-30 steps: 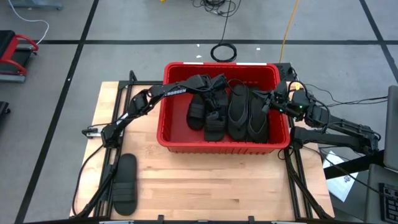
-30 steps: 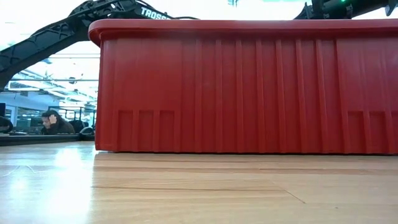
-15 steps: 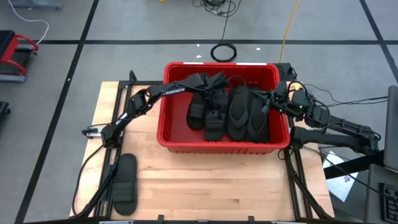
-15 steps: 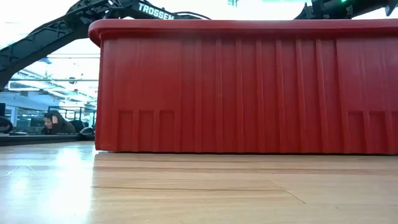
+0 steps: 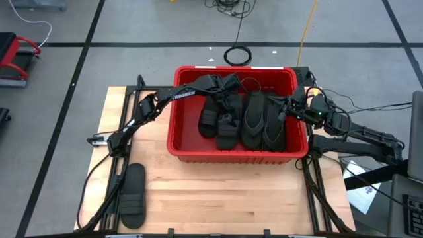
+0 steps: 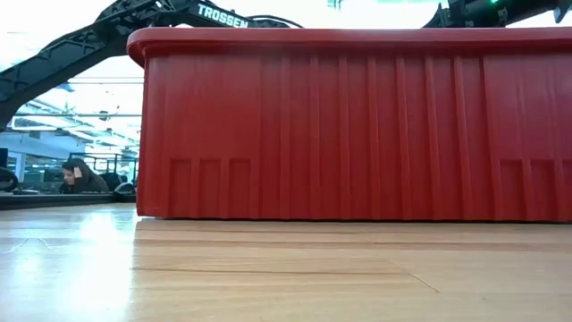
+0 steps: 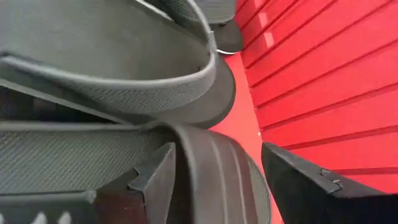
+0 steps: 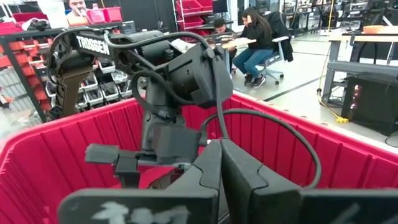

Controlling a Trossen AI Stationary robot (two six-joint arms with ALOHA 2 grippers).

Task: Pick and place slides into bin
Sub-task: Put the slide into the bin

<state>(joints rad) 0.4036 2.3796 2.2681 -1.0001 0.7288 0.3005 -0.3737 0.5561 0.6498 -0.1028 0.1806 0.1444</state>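
The red bin [image 5: 234, 153] stands at the table's far middle and fills the low view [image 6: 357, 125]. Several black slides [image 5: 254, 119] lie inside it. One more slide [image 5: 133, 196] lies flat on the table near the front left corner. My left gripper [image 5: 228, 89] is down inside the bin near its middle, open. In its wrist view its fingers stand on either side of a slide's ribbed strap [image 7: 217, 180]. My right gripper [image 5: 283, 109] hangs shut just inside the bin's right rim, with nothing between its fingers [image 8: 221, 162]. My left gripper is open around the ribbed strap of a slide [image 7: 211, 186] that lies beside other slides in the bin. I cannot tell whether one finger [image 7: 155, 180] still touches the strap's edge. The other finger [image 7: 298, 186] stands apart from it, toward the red wall.
Bare wooden tabletop [image 5: 231, 198] lies in front of the bin. A coiled black cable [image 5: 238, 55] lies on the floor beyond the table. People sit in the room behind [image 8: 252, 37]. The left arm [image 8: 180, 81] reaches over the bin's left side.
My left arm has risen a little. The slides in the bin and the one on the table lie as before.
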